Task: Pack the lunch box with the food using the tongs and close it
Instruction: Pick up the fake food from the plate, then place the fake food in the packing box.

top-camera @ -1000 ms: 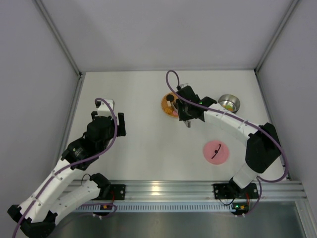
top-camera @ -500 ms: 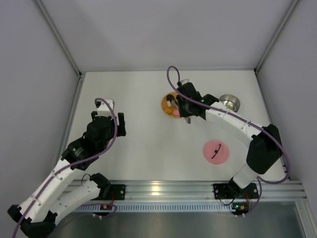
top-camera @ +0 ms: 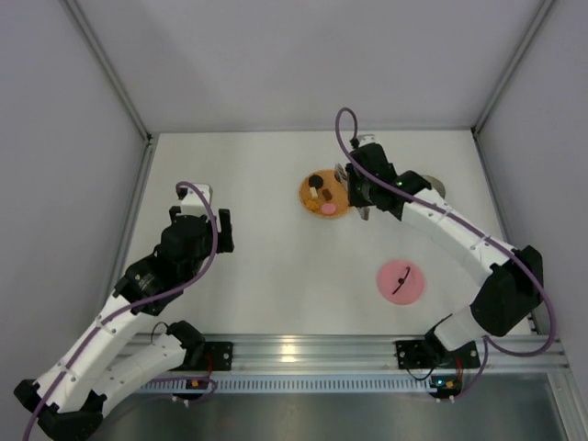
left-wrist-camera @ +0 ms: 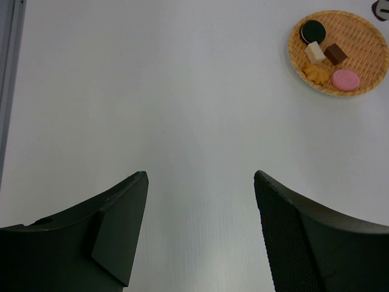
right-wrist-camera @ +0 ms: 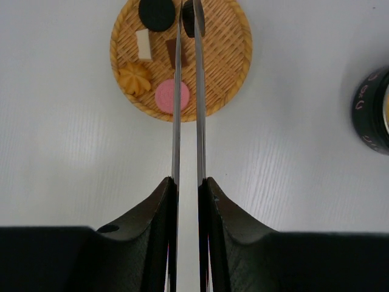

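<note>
Right gripper (right-wrist-camera: 187,182) nearly closed, clamping tongs (right-wrist-camera: 177,109); tong tips pinch 1 dark piece (right-wrist-camera: 191,18); left gripper (left-wrist-camera: 200,177) spread wide, empty; right arm has swung off mat (right-wrist-camera: 226,61) toward 3 o'clock; 5 food pieces (right-wrist-camera: 172,95) on mat; 1 lunch box (right-wrist-camera: 372,115) at mat's 3 o'clock; 1 pink lid (top-camera: 401,280) at 5 o'clock

The light is bright and even, and it comes from above. The white table (top-camera: 276,266) looks a bit washed out. Shadows are soft and faint. A shiny spot glows on the metal rail (top-camera: 294,347). Up close, the left gripper (left-wrist-camera: 200,177) looks dark and a little fuzzy.
</note>
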Tool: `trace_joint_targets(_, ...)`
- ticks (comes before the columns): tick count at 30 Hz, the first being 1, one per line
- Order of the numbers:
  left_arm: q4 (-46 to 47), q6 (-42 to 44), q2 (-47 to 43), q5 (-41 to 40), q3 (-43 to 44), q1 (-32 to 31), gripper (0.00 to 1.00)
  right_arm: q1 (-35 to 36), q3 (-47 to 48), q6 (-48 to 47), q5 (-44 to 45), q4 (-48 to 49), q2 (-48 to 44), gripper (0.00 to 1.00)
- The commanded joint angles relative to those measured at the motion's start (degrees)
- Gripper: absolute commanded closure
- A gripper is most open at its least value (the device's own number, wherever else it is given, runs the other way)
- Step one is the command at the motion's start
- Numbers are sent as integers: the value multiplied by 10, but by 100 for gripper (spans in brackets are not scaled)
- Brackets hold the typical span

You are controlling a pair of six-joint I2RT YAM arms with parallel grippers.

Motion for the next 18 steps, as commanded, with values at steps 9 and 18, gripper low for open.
trace_joint_targets(9,21,5,-2,2,-5,1,24,-172,-117,0,25,-18,-191,80)
trace_joint_targets(18,20,5,-3,3,-5,1,24,-248,-168,-14,34,-21,-225,78)
